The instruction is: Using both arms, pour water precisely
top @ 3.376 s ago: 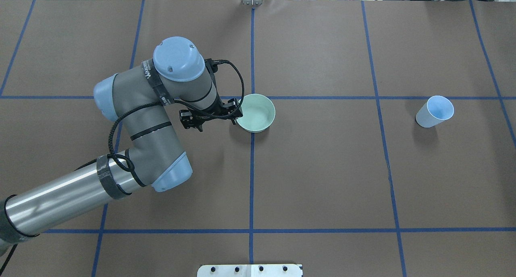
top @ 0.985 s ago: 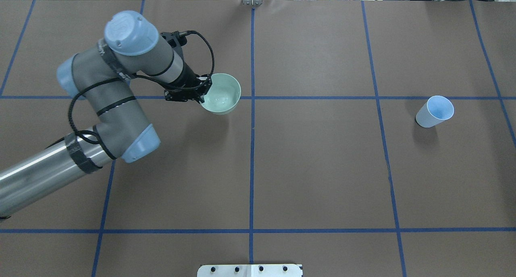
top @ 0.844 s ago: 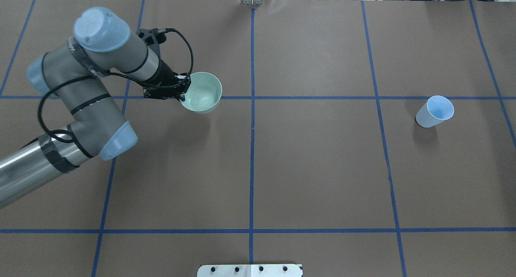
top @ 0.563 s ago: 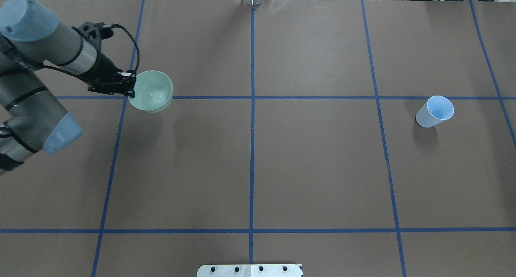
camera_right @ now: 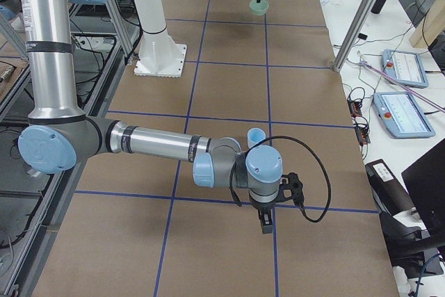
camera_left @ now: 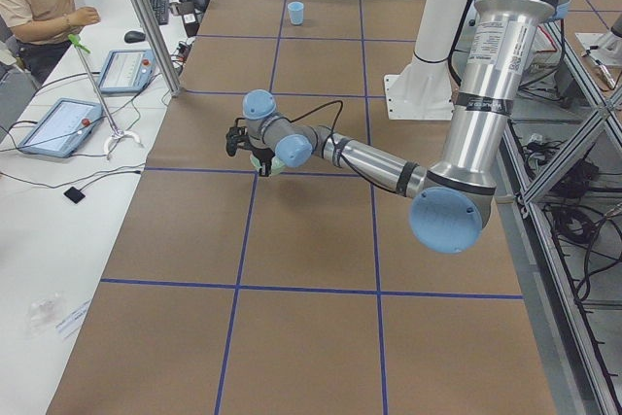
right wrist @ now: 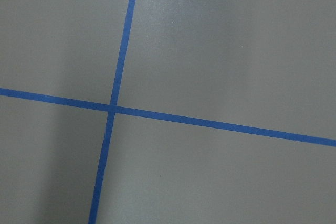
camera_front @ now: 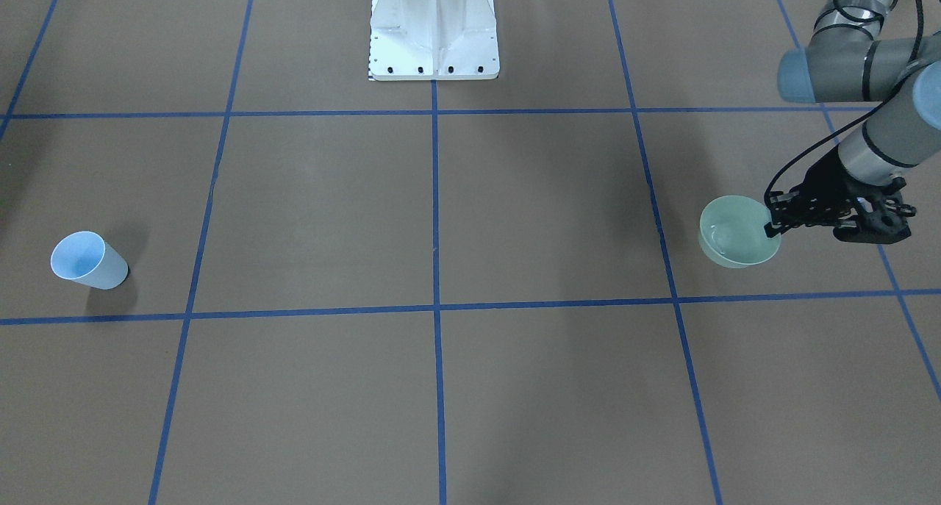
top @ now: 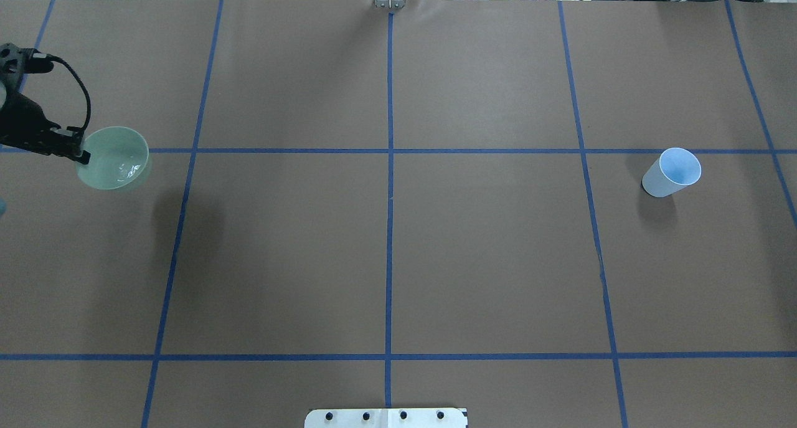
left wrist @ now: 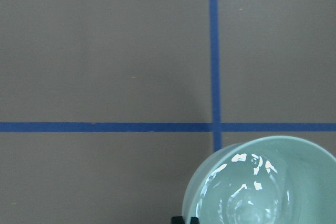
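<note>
The left gripper (camera_front: 773,224) is clamped on the rim of a pale green bowl (camera_front: 737,233), which it holds clear of the brown table (camera_front: 441,211) at the robot's far left; a soft shadow lies on the paper beneath and beside it. The bowl is round, smooth and glossy, sitting roughly level, and the left wrist view shows bright glints on what looks like a shallow pool of water in its bottom, though how much is there is hard to judge. Black cable loops from the gripper back along the left arm (camera_front: 875,134), grey tube with a light blue joint cap.

Well apart from the bowl, across the table on the robot's right side, a light blue cup (camera_front: 87,261) stands alone on the paper, its mouth open and its inside looking empty from above.

The right arm (camera_right: 146,145) shows only in the view from the table's right end, reaching out low with the right gripper (camera_right: 265,222) pointing down beside that cup; whether its fingers are apart or together cannot be told from there. Blue tape lines (camera_front: 435,196) divide the table into squares, and the white pedestal (camera_front: 434,27) stands at the robot's edge.
</note>
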`<state>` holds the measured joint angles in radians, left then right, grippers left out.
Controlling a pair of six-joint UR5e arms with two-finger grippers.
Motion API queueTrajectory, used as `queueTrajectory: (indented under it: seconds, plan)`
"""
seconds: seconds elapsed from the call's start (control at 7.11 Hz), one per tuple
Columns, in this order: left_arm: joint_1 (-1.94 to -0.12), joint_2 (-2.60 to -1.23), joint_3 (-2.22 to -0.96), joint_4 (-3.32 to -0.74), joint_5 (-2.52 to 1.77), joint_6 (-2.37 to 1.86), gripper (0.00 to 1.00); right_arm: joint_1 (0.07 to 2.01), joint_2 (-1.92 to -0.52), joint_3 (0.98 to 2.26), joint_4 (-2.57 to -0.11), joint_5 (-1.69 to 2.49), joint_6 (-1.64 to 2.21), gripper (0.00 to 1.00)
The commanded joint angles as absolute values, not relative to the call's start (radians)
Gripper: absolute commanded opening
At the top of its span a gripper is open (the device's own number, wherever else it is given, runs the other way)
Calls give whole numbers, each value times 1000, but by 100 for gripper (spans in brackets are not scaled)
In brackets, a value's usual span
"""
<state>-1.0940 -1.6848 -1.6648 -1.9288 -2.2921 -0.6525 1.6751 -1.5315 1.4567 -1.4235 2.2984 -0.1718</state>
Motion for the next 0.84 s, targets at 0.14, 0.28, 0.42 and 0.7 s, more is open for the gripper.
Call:
queueTrajectory:
  seconds: [0.14,0.28,0.42,0.7]
  plan:
    - [-1131,-1563,-1643,-2001,-2296,-520,0,1675,-1531,1457,-1422,2298,-173,100]
    - [-1131,-1562,-1590,-2063,-2296,-520,0,1675,-1532,1457,-1422,2298,-173,100]
    - [-1129,-1565,-1522,-2132,-2296,-522,0,1675,-1532,1457,-1422,2296,-173,100]
    - [-1129,-1572,-1499,-2145,-2296,-523,2,1675,-1532,1463,-1422,2295,-173,100]
